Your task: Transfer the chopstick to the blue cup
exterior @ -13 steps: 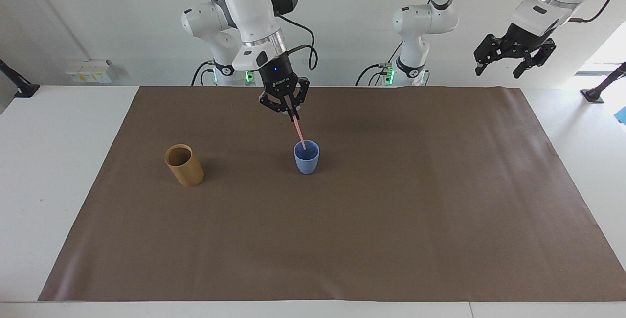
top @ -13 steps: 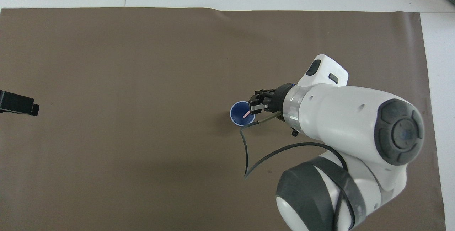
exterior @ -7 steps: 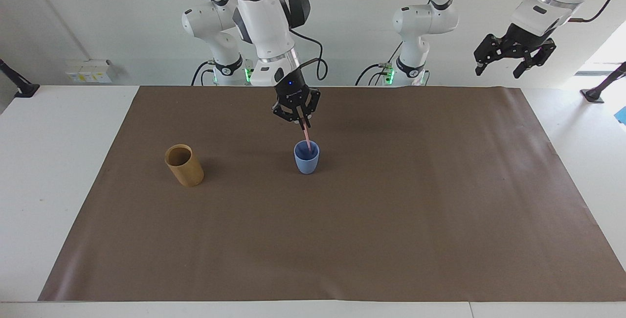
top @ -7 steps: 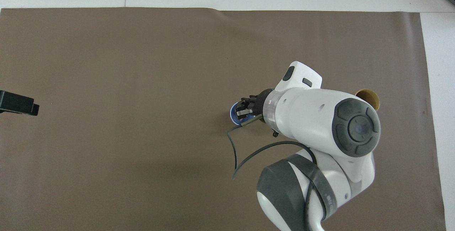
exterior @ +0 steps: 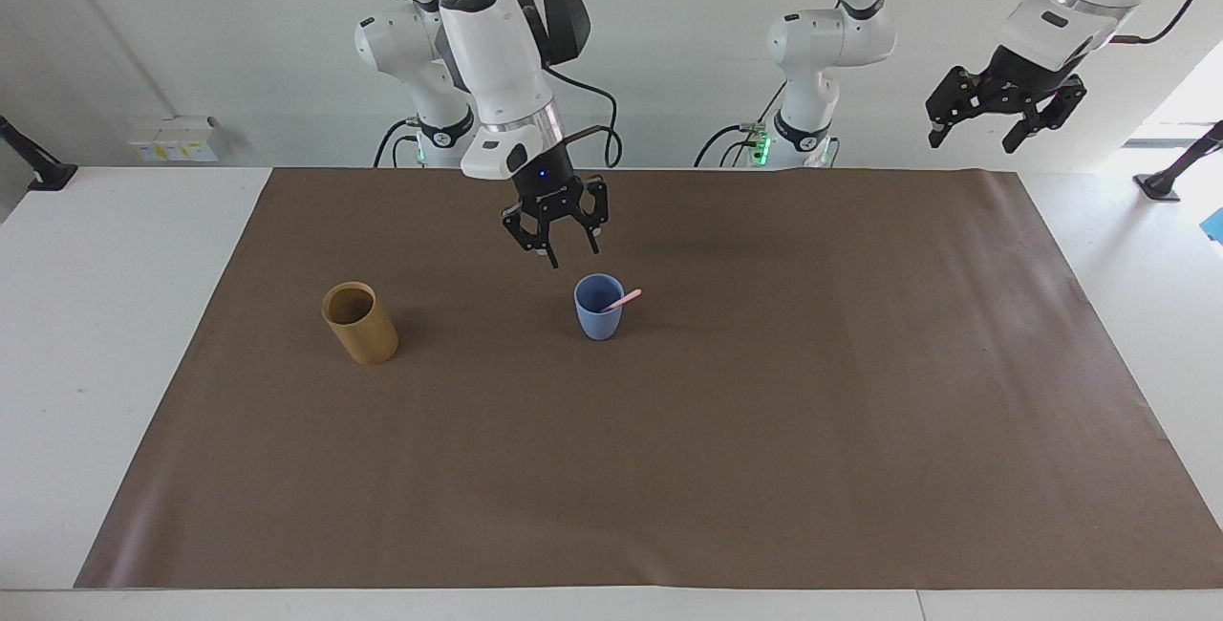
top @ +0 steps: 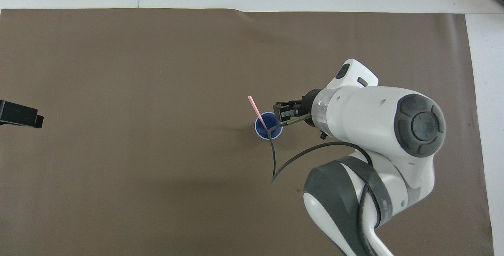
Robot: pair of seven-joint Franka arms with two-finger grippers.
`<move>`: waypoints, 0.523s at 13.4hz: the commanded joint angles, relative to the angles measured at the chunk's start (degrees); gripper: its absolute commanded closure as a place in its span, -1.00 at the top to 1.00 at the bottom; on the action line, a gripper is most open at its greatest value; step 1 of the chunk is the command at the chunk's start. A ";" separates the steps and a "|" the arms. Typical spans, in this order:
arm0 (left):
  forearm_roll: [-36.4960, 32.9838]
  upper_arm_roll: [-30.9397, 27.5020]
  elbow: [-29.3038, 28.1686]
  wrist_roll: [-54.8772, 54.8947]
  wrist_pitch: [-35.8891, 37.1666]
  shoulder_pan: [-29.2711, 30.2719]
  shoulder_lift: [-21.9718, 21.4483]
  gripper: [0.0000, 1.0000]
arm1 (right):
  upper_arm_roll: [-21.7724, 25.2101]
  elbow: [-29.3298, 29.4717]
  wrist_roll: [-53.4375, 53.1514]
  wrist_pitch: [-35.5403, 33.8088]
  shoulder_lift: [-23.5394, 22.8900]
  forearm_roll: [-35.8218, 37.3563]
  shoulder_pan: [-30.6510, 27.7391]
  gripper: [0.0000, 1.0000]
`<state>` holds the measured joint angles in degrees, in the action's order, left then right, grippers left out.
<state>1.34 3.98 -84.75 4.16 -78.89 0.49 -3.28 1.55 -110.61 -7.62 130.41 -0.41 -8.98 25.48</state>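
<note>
One pink chopstick (exterior: pixel 622 299) stands in the blue cup (exterior: pixel 598 314), lower end inside, upper end leaning over the rim toward the left arm's end of the table. Nothing grips it. The cup stands upright on the brown mat (exterior: pixel 764 468), about mid-table.

The right gripper (exterior: pixel 556 248) hangs over the mat just beside the cup, on the robots' side of it, fingers spread apart and empty. The left gripper (exterior: pixel 1003 115) waits high over its own end of the table, fingers apart, holding nothing.

The tan holder (exterior: pixel 360 322) stands toward the right arm's end, well apart from the cup; no sticks show above its rim, though its inside is not fully visible.

Judgement: the placing appears done for the one stick in view. No second stick is visible anywhere. What is left appears to be withdrawing the right arm clear without knocking the leaning stick.
</note>
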 commanded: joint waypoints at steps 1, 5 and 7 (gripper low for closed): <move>0.06 0.42 -0.33 0.24 -0.12 0.83 -0.85 1.00 | 0.03 3.02 -3.27 -7.42 0.23 1.42 -3.85 0.81; 0.06 0.42 -0.33 0.24 -0.12 0.83 -0.85 1.00 | 0.12 8.38 -3.10 -19.63 0.76 7.66 -12.10 1.00; 0.06 0.42 -0.33 0.24 -0.12 0.83 -0.85 1.00 | 0.12 12.24 -2.84 -27.01 0.76 7.75 -15.36 1.00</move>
<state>1.34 3.98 -84.75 4.16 -78.89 0.49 -3.28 2.33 -102.09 -9.60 109.38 0.45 -2.28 12.98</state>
